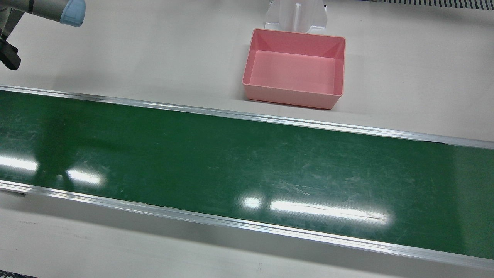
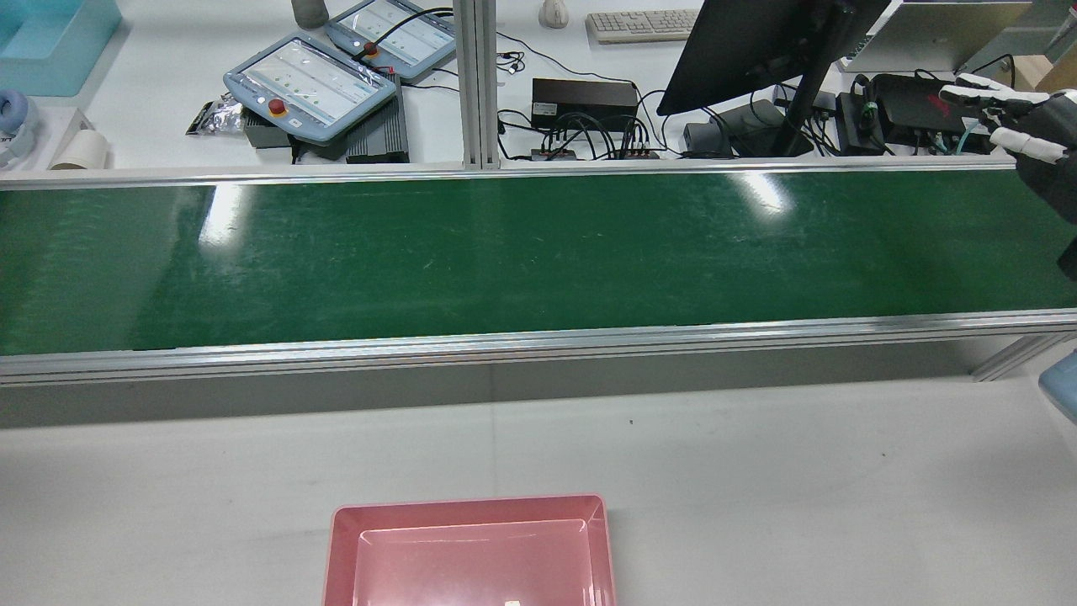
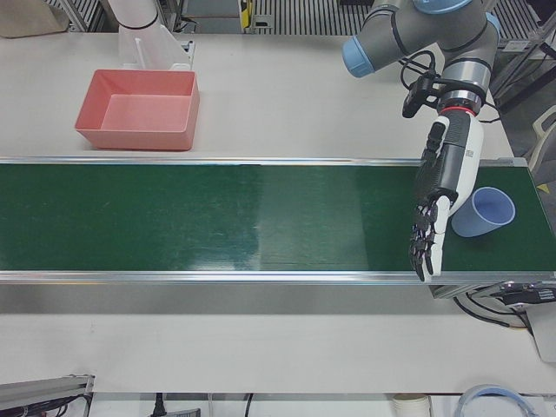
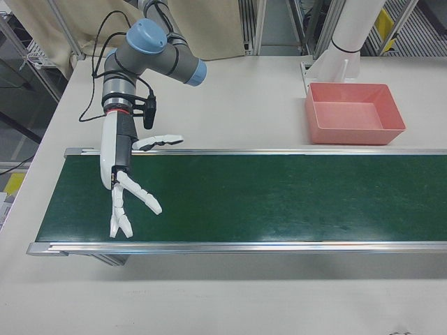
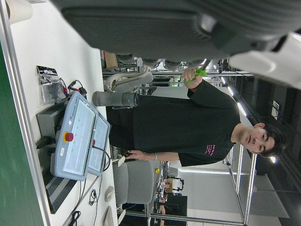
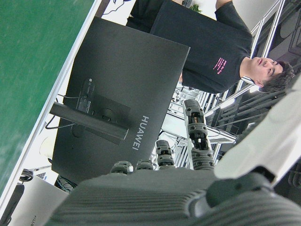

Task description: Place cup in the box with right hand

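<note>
A lone pale-blue cup [image 3: 484,212] stands upright, mouth up, at the far end of the green conveyor belt [image 1: 231,162] on the robot's left side. It is well apart from the right hand [image 4: 129,188] meant to carry it. That white hand hangs over the opposite end of the belt, fingers splayed wide and holding nothing. The dark left hand [image 3: 434,208] hangs just beside the cup, fingers straight and pointing nearly level across the belt, also empty. Whether it touches the cup cannot be told. The pink box [image 1: 289,96] sits empty on the white table between belt and arm pedestals, near the station's middle.

The step in hand looks like the reach. It would go best if the right hand keeps its fingers wide, meets the cup from the side at mid-wall, and closes evenly so the light cup neither tips nor slides on the slick belt.

Count: one cup, one box, one belt, two hands. Across the belt sit two teach pendants [image 2: 311,84] and one monitor [image 2: 757,42].
</note>
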{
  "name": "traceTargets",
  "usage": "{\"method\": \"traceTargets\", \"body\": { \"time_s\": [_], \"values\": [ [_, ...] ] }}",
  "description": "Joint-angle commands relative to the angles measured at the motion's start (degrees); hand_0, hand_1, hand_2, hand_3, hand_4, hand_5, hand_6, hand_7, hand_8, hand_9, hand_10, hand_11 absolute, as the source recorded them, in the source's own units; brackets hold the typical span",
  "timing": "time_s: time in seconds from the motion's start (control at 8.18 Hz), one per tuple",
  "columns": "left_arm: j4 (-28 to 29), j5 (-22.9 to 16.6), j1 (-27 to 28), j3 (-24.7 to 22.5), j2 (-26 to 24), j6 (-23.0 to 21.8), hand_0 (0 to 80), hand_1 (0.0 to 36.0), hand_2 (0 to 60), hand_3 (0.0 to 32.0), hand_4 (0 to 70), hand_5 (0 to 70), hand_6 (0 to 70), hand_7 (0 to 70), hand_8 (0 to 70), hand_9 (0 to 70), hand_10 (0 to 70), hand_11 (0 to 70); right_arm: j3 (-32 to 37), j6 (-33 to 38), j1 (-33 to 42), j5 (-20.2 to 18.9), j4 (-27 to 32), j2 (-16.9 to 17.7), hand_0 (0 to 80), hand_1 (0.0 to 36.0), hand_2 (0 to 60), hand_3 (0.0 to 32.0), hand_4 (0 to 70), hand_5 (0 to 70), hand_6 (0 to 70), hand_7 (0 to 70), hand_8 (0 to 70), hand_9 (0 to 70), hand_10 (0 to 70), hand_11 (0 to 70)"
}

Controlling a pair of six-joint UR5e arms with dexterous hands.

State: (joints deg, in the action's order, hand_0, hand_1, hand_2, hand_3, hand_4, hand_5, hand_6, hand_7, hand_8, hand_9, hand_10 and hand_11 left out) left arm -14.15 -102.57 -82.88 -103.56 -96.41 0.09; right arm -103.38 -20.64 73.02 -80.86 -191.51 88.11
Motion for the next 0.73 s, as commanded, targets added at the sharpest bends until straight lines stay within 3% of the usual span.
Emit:
{"method": "traceTargets", "body": {
  "time_s": [0.0, 0.12, 0.24, 0.37, 0.49, 0.61],
  "values": [
    [0.00, 0.00, 0.00, 0.02, 0.00, 0.00, 0.0, 0.0, 0.0, 0.0, 0.0, 0.0, 0.0, 0.0, 0.0, 0.0, 0.0, 0.0, 0.54, -1.93, -0.42, 0.00, 0.26, -0.04, 36.0, 1.6, 6.6, 0.0, 20.2, 0.9, 4.0, 15.3, 0.0, 2.9, 1.7, 2.9],
    [0.00, 0.00, 0.00, 0.02, 0.00, 0.00, 0.0, 0.0, 0.0, 0.0, 0.0, 0.0, 0.0, 0.0, 0.0, 0.0, 0.0, 0.0, 0.64, -2.65, -0.42, 0.09, 0.35, -0.13, 26.8, 1.4, 12.2, 0.0, 18.6, 0.5, 3.9, 15.2, 0.0, 2.9, 1.8, 2.9],
    [0.00, -0.09, 0.00, -0.07, 0.00, 0.00, 0.0, 0.0, 0.0, 0.0, 0.0, 0.0, 0.0, 0.0, 0.0, 0.0, 0.0, 0.0, 0.55, -2.83, -0.60, 0.09, 0.44, -0.22, 26.0, 1.3, 11.8, 0.0, 18.3, 0.5, 3.8, 14.6, 0.0, 2.9, 1.7, 2.9],
    [0.00, 0.00, 0.00, -0.07, 0.08, 0.00, 0.0, 0.0, 0.0, 0.0, 0.0, 0.0, 0.0, 0.0, 0.0, 0.0, 0.0, 0.0, 0.64, -2.74, -0.60, 0.18, 0.44, -0.22, 8.8, 5.8, 31.8, 0.0, 11.1, 0.2, 3.8, 14.7, 0.0, 2.9, 1.7, 2.8],
    [0.00, 0.00, 0.00, -0.07, 0.00, 0.00, 0.0, 0.0, 0.0, 0.0, 0.0, 0.0, 0.0, 0.0, 0.0, 0.0, 0.0, 0.0, 0.64, -2.74, -0.68, 0.26, 0.53, -0.22, 9.4, 2.7, 21.1, 0.0, 14.8, 0.0, 3.5, 14.0, 0.0, 2.6, 1.6, 2.5],
    [0.00, 0.00, 0.00, -0.07, 0.00, 0.00, 0.0, 0.0, 0.0, 0.0, 0.0, 0.0, 0.0, 0.0, 0.0, 0.0, 0.0, 0.0, 0.72, -2.74, -0.95, 0.35, 0.53, -0.31, 0.0, 2.9, 27.0, 0.0, 13.5, 0.0, 3.4, 14.1, 0.0, 2.6, 1.5, 2.2]
  ]
}}
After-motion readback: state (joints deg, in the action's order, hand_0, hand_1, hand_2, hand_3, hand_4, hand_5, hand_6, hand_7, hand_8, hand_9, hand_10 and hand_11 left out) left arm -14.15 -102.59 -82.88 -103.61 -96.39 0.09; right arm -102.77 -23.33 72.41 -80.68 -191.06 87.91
